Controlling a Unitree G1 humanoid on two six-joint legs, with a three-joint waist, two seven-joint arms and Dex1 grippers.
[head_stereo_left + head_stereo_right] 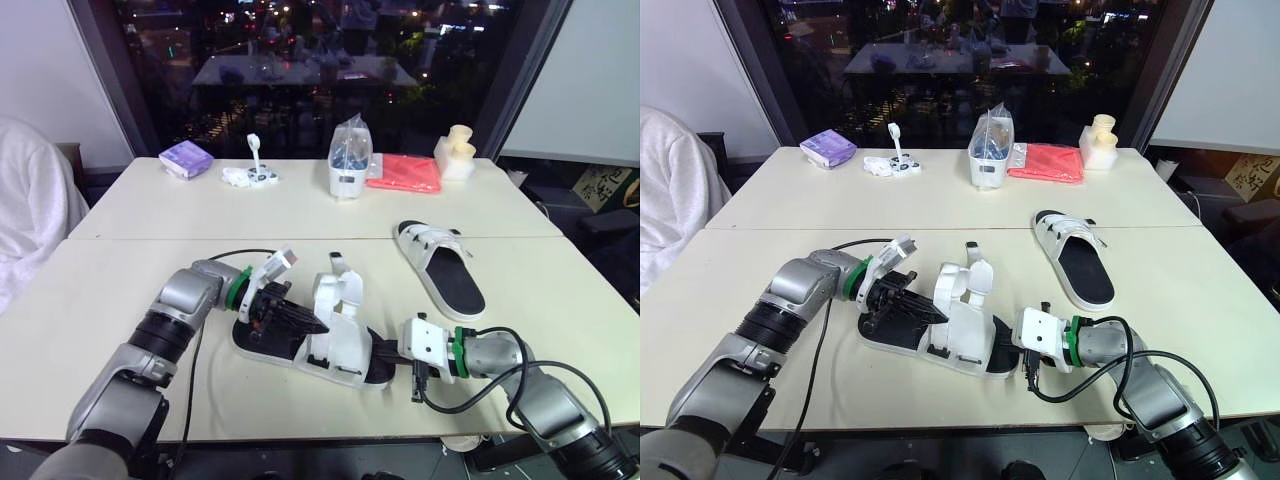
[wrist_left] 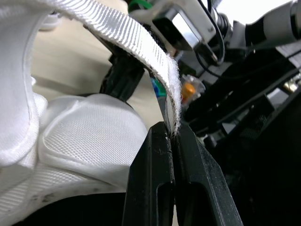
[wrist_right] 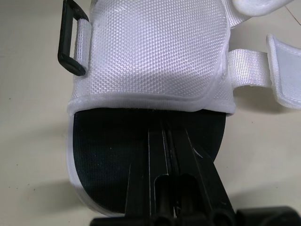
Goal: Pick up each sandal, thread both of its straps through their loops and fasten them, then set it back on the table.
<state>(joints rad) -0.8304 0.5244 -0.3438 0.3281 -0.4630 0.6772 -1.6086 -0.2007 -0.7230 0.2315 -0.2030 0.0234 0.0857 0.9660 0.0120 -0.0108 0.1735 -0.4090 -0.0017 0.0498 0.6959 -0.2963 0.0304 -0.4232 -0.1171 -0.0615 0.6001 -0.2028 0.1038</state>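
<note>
A white sandal with a black footbed (image 1: 320,345) lies at the table's front centre, its straps undone and its upper flaps standing up. My left gripper (image 1: 318,327) reaches over the sandal's left end and is shut on a white webbing strap (image 2: 136,44), pinched at the fingertips. My right gripper (image 1: 385,352) lies shut on the footbed (image 3: 108,155) at the sandal's right end, its tips just under the white upper (image 3: 150,52). A black loop (image 3: 70,44) hangs off that upper's side. A second sandal (image 1: 440,265) rests flat further back on the right, apart from both grippers.
Along the far table stand a purple pack (image 1: 186,158), small white items (image 1: 250,175), a white container with a plastic bag (image 1: 348,165), a red cloth (image 1: 405,173) and a cream object (image 1: 457,152). A seam (image 1: 200,238) joins the two tables.
</note>
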